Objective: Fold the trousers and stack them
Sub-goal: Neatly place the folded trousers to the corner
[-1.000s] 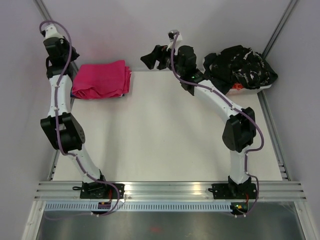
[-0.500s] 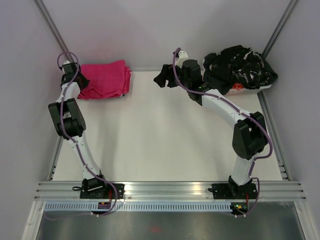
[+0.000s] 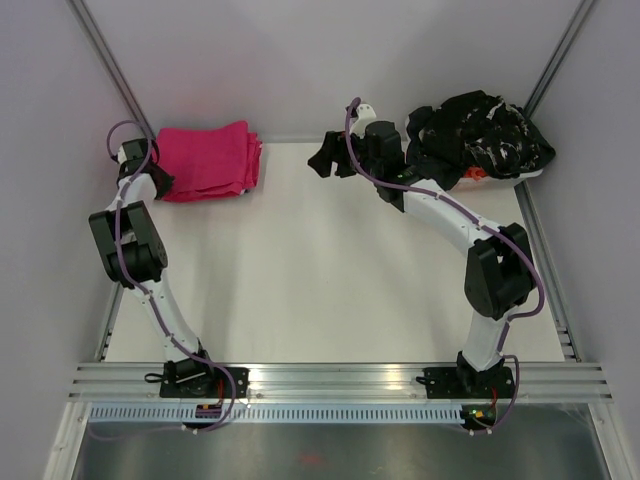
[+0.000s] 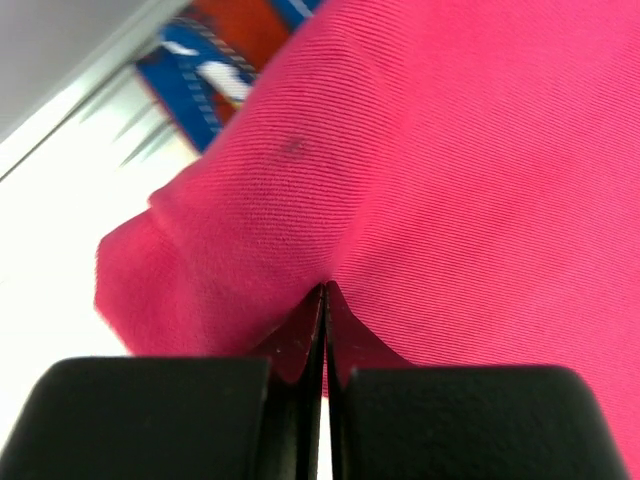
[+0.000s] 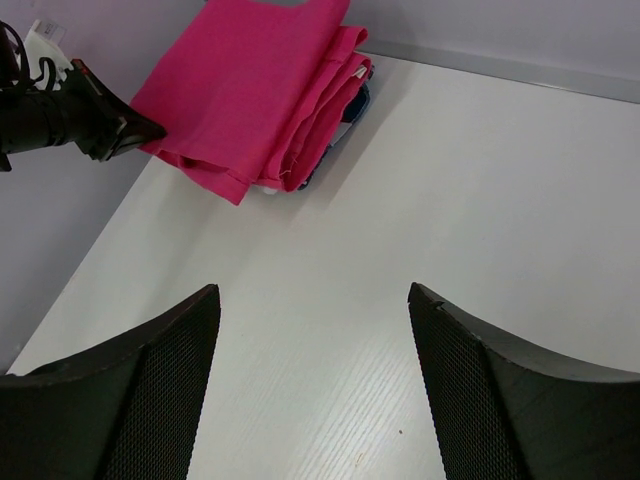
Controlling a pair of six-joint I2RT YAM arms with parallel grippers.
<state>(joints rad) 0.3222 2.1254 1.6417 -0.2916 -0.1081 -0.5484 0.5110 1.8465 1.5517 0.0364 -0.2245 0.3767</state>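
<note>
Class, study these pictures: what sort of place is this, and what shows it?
Probably a robotics lab cell, not a home: a white table edged with aluminium rails, a left arm and right arm bolted at its near edge, plus folded trousers and black clothes for practice.

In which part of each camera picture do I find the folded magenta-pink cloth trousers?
Top external: folded magenta-pink cloth trousers at upper left, on the white table's far left corner.
Left wrist: they fill most of the picture.
Right wrist: upper left.
Shared landmark: the left arm's black fingers, shut on the trousers' edge, in all three views.
</note>
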